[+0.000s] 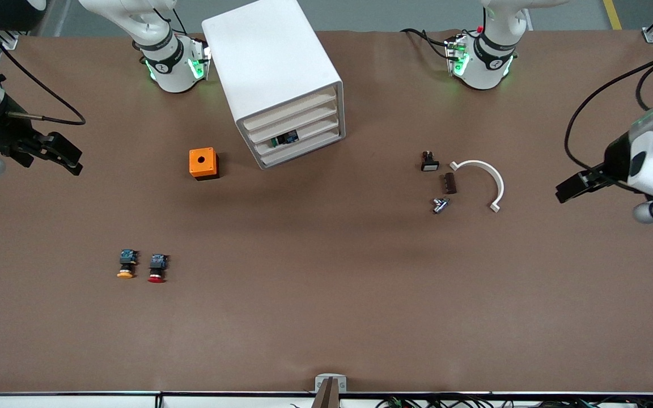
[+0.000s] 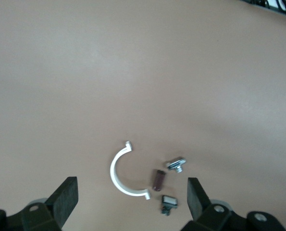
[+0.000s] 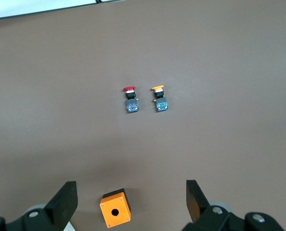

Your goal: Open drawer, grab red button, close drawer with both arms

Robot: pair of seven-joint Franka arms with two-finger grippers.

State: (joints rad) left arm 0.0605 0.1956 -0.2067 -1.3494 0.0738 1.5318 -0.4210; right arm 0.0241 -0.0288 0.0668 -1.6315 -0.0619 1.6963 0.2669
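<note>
The white four-drawer cabinet [image 1: 272, 62] stands on the table between the arms' bases. All its drawers look pushed in, including the drawer [image 1: 298, 120] second from the top. A small blue and green part shows in a drawer below it. The red-capped button [image 1: 156, 268] [image 3: 130, 98] lies on the table much nearer the front camera, toward the right arm's end. My right gripper [image 1: 71, 158] [image 3: 132, 199] hangs open and empty over that end of the table. At the left arm's end, my left gripper [image 1: 570, 187] [image 2: 132, 197] is open and empty too.
A yellow-capped button [image 1: 126, 265] [image 3: 159, 98] lies beside the red one. An orange box with a hole [image 1: 203, 163] [image 3: 115, 211] sits beside the cabinet. A white half-ring [image 1: 482, 181] [image 2: 116, 173], brown piece [image 1: 450, 183], metal part [image 1: 440, 205] and small switch [image 1: 429, 162] lie toward the left arm's end.
</note>
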